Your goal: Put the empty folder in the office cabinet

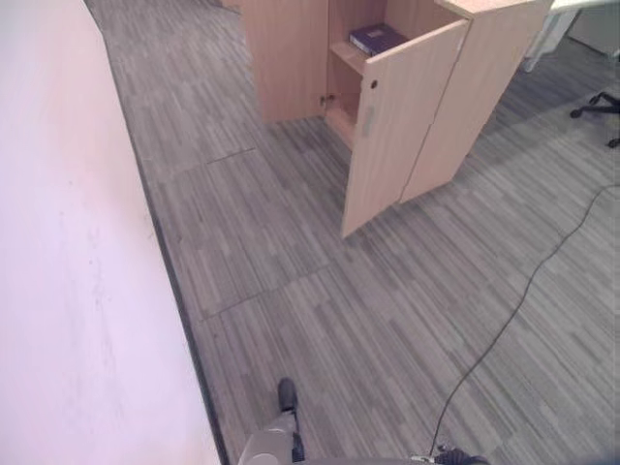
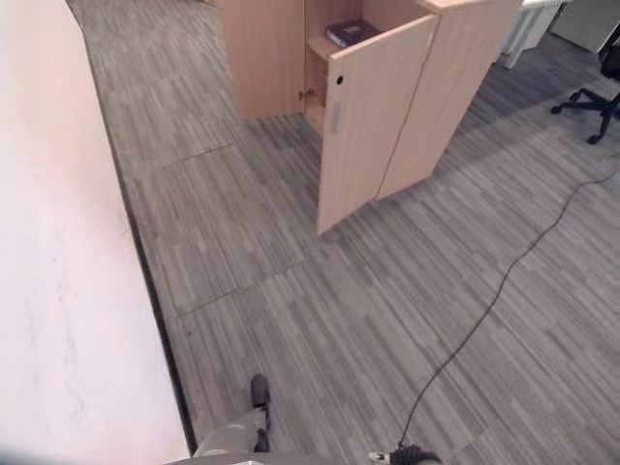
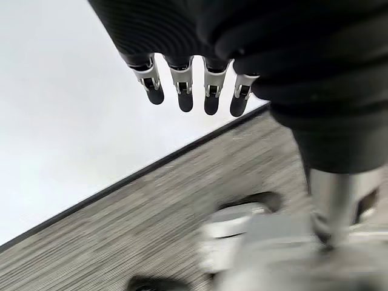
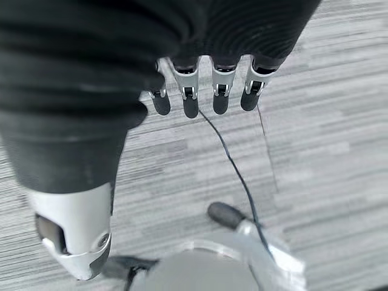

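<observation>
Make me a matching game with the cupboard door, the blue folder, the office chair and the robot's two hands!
Things:
1. cabinet door
2. blue folder
3. office chair
4. left hand and right hand

Places or states:
A. lying on a shelf inside the cabinet
B. swung open
C. hanging over the carpet with straight fingers, holding nothing
D. standing at the far right, past the cabinet

Pairs: 1-B, 2-A, 3-D, 4-C
</observation>
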